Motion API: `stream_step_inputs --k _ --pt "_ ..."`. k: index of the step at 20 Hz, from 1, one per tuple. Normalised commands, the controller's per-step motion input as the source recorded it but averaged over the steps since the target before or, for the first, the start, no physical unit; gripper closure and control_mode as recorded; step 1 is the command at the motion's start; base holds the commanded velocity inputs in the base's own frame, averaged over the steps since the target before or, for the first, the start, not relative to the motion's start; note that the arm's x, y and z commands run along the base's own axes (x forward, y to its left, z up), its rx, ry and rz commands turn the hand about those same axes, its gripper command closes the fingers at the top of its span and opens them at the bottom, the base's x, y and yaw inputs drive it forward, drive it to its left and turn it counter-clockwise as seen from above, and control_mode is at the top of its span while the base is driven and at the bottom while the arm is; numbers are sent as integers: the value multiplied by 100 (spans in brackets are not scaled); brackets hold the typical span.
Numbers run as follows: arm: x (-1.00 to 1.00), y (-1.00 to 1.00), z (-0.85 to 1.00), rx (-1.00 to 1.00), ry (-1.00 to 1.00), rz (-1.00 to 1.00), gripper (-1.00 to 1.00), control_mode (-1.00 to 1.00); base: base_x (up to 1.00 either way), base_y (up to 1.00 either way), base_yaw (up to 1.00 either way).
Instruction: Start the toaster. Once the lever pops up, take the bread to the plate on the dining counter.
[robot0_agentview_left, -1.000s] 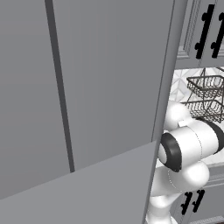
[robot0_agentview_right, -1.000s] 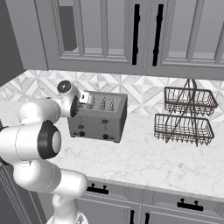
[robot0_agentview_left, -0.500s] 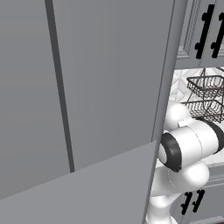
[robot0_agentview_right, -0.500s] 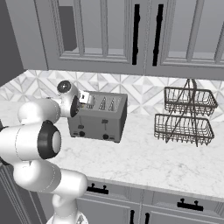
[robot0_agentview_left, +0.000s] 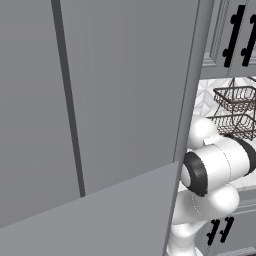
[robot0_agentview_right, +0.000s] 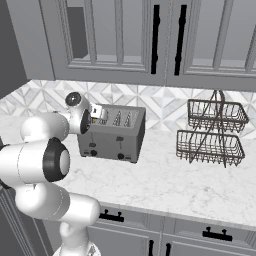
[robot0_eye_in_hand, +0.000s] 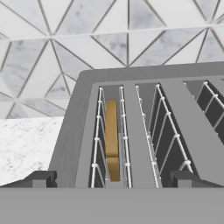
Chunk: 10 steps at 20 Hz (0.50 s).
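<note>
end effector (robot0_eye_in_hand: 112, 178) hovers spread wide above the toaster (robot0_agentview_right: 114, 132), gripping nothing. the bread (robot0_eye_in_hand: 112, 139) sits down in the toaster's left slot, on the marble surface (robot0_agentview_right: 165, 182) by the wire baskets (robot0_agentview_right: 214, 132).

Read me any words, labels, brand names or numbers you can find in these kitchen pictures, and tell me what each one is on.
None: no readable text anywhere.
The matte grey box toaster has small dark round knobs on its front, with no legible markings.
The grey cabinet doors and the white marble counter carry no writing.
</note>
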Motion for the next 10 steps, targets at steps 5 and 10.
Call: stream_step_inputs --k 5,10 --pt "0 0 0 0 0 0 -100 -100 0 0 0" --pt "0 0 0 0 0 0 -100 -100 0 0 0"
